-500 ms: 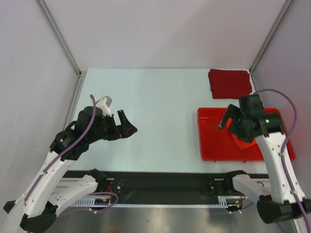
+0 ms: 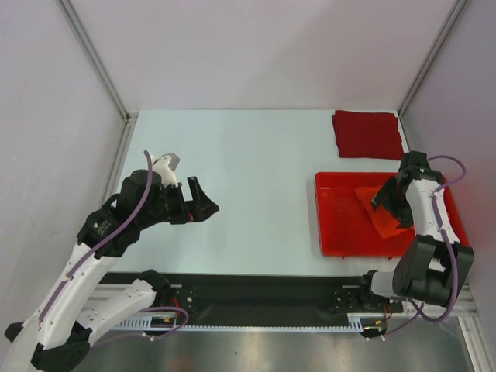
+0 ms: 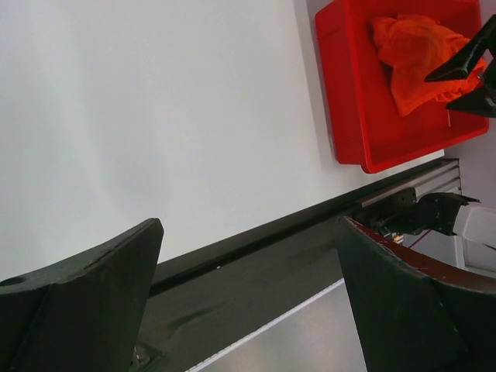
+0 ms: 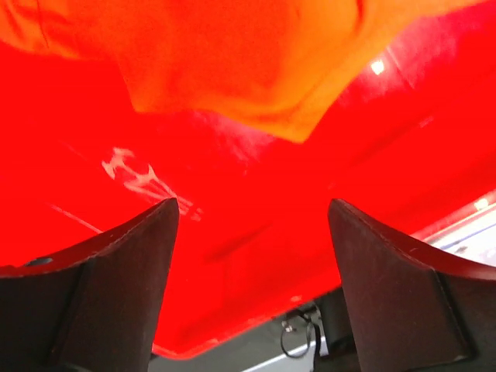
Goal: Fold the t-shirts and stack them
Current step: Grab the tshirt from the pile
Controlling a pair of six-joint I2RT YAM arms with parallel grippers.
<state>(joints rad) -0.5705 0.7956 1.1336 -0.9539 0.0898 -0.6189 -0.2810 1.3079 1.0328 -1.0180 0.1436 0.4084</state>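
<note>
Both splayed, left gripper (image 2: 204,198) above table (image 2: 256,155), right gripper (image 4: 252,205) in tray (image 2: 319,213) over orange shirt (image 3: 415,54), crimson shirt (image 2: 366,133) beyond.

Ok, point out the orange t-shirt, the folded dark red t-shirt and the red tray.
orange t-shirt (image 3: 411,50), left wrist view, middle of the crumpled cloth.
dark red t-shirt (image 2: 366,133), top external view, centre of the folded square.
red tray (image 2: 342,225), top external view, bare floor near its left wall.
</note>
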